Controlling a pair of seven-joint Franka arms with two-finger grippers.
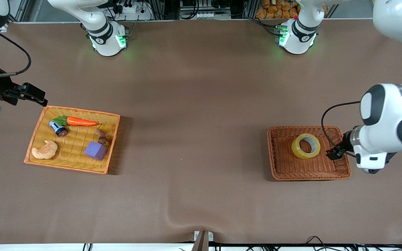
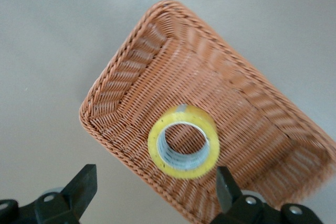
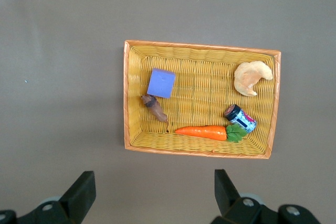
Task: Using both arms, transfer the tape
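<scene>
The tape [image 1: 305,145], a yellowish ring with a grey-white core, lies flat in a brown wicker basket [image 1: 298,168] toward the left arm's end of the table. My left gripper [image 1: 337,151] hangs over that basket's rim beside the tape. In the left wrist view the gripper [image 2: 155,188] is open and empty. One of its fingers is over the table, the other over the basket [image 2: 157,66], with the tape [image 2: 184,141] just ahead. My right gripper [image 1: 35,94] hangs open and empty over the table by a yellow basket [image 1: 75,143]. It also shows in the right wrist view [image 3: 153,191].
The yellow basket [image 3: 199,82] at the right arm's end holds a carrot [image 1: 80,121], a small can [image 1: 58,128], a tan croissant toy [image 1: 45,150], a purple cube [image 1: 95,150] and a small brown toy [image 1: 102,136]. Bare brown table lies between the baskets.
</scene>
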